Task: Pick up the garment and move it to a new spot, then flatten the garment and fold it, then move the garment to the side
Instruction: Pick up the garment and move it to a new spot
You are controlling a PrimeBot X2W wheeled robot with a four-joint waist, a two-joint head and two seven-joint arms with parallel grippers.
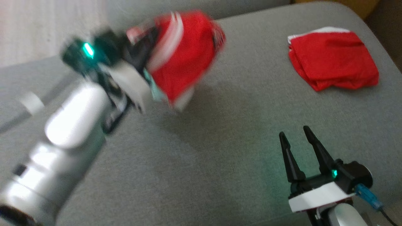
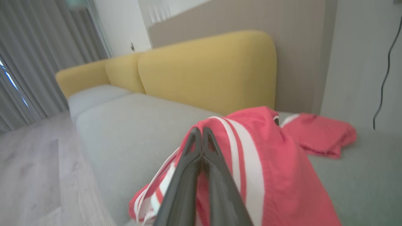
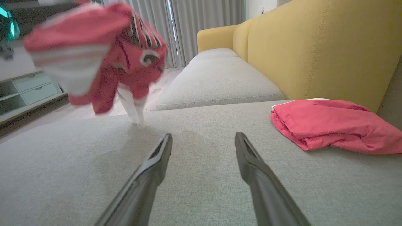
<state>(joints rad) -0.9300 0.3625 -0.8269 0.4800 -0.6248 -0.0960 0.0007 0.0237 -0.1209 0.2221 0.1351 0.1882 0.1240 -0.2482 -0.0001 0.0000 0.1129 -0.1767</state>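
One red garment blurred, pinched in left fingers, lower edge cropped

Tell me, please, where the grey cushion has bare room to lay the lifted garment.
The grey cushion is bare between the lifted garment in the left gripper and the open right gripper. Crowded: the far right corner, under a folded red garment.

Left: garment in left hand above cushion. Right: folded garment on cushion, behind right hand.
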